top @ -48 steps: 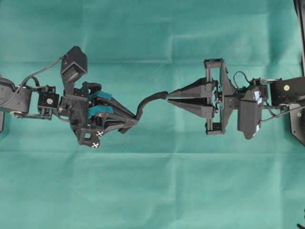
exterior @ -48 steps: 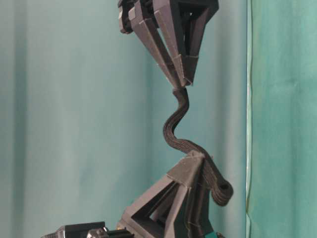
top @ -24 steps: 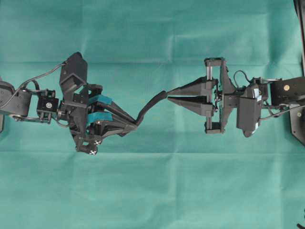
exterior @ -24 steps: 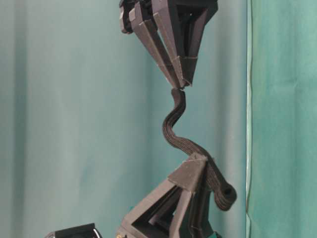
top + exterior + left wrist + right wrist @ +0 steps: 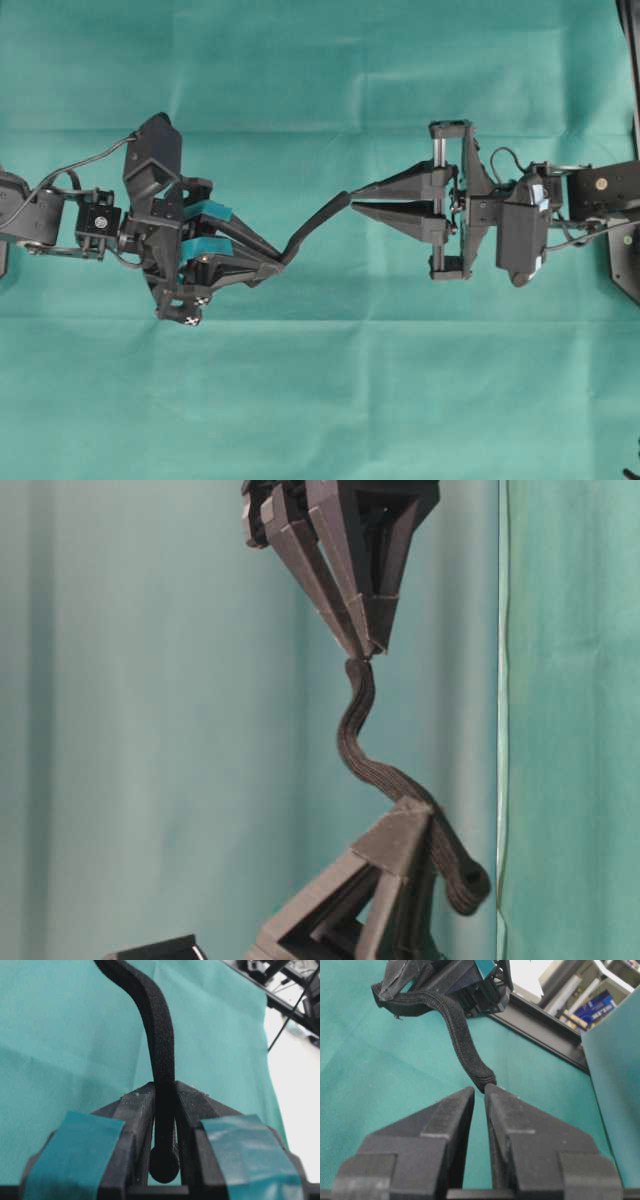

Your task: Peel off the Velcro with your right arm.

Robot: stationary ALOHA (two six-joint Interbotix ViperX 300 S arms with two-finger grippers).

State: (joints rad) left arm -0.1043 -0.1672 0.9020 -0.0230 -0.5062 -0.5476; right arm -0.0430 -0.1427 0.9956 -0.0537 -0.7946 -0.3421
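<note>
The Velcro (image 5: 315, 217) is a thin black strap stretched in the air between both grippers. My left gripper (image 5: 283, 255), with teal-taped fingers, is shut on it near its rounded knob end (image 5: 164, 1164), which sits behind the jaws. My right gripper (image 5: 353, 198), plain black with pointed fingers, pinches the strap's other end at the very fingertips (image 5: 491, 1091); a narrow gap shows further back. In the table-level view the strap (image 5: 360, 750) curves from the right gripper (image 5: 362, 652) above to the left gripper (image 5: 405, 825) below.
A green cloth (image 5: 320, 400) covers the table under both arms. A black frame edge (image 5: 545, 1040) runs behind the left arm in the right wrist view. A black bar (image 5: 630, 60) stands at the far right edge.
The left gripper has turned and drawn back a little to the left, and the strap's S-bend has pulled straighter. The right gripper has kept its place and its hold.
</note>
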